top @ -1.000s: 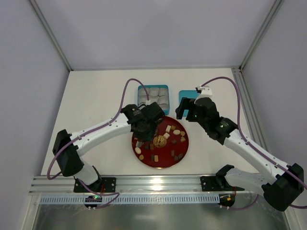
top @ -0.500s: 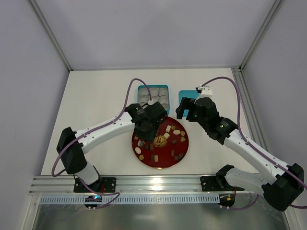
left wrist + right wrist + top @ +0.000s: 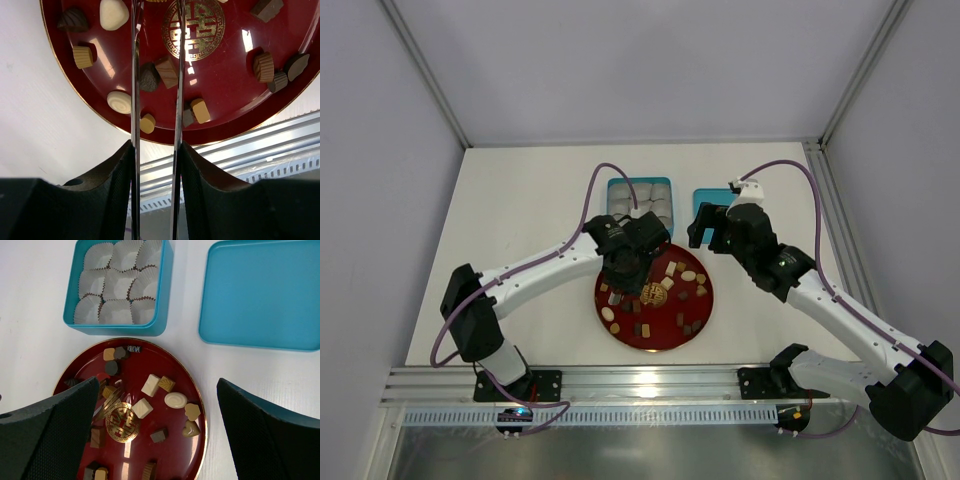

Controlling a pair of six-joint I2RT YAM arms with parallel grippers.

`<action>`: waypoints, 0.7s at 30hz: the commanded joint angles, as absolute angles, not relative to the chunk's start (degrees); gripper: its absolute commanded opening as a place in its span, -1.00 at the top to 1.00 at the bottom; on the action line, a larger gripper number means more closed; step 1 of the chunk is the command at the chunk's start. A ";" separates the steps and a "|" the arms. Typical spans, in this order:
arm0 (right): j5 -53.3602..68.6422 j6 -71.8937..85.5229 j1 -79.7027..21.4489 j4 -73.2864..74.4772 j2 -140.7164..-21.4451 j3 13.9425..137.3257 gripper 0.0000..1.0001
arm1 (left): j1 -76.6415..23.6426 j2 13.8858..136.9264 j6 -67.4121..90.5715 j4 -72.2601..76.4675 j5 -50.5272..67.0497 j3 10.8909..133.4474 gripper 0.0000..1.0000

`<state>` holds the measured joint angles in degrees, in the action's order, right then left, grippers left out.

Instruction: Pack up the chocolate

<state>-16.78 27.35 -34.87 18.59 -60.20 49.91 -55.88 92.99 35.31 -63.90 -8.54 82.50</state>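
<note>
White surface (image 3: pixel 520 200), walled on three sides, rail along the near edge.

Left arm (image 3: pixel 530 270) reaches in from the near left, its head over the plate's far-left part. Right arm (image 3: pixel 830 305) reaches in from the near right, its head above the surface by the lid.

Red plate (image 3: pixel 175 455): round, glossy, gold rim, gold emblem (image 3: pixel 192 22) at centre. It sits mid-surface, nearest the rail.

Teal lid (image 3: pixel 260 292): lies flat, right of the box and apart from it.

Teal box (image 3: pixel 117 330): square, just beyond the plate's far rim. It holds nine white pleated paper cups (image 3: pixel 117 285), three by three.

Right pincer (image 3: pixel 157 390): released, jaws spread as wide as they go, nothing between them. It is held high, with plate, box and lid all in its camera's view.

Left pincer (image 3: pixel 157 20): two thin metal blades, parallel, narrowly parted, low over the plate. The tips run off the top of its wrist view. They clamp nothing.

Chocolate (image 3: pixel 175 400): every piece seen lies on the plate, scattered around the emblem. Dark brown, tan and cream pieces; cubes, ovals, ribbed cups and a heart shape. A dark piece and a tan cube show in the gap between the blades.
</note>
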 commanded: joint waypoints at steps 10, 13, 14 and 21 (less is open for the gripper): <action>-17.58 27.51 -34.89 17.58 -58.97 50.10 -0.99 | -56.16 92.20 33.93 -63.98 -9.75 84.90 0.33; -17.66 27.60 -34.89 17.58 -58.89 50.10 -1.00 | -56.07 91.94 33.75 -64.68 -10.37 85.69 0.32; -17.67 27.60 -34.89 17.58 -58.97 50.18 -0.99 | -55.99 91.85 33.66 -64.77 -10.55 86.04 0.32; -17.58 27.77 -34.89 17.49 -58.97 50.10 -0.99 | -55.11 91.05 33.22 -65.65 -10.72 87.10 0.35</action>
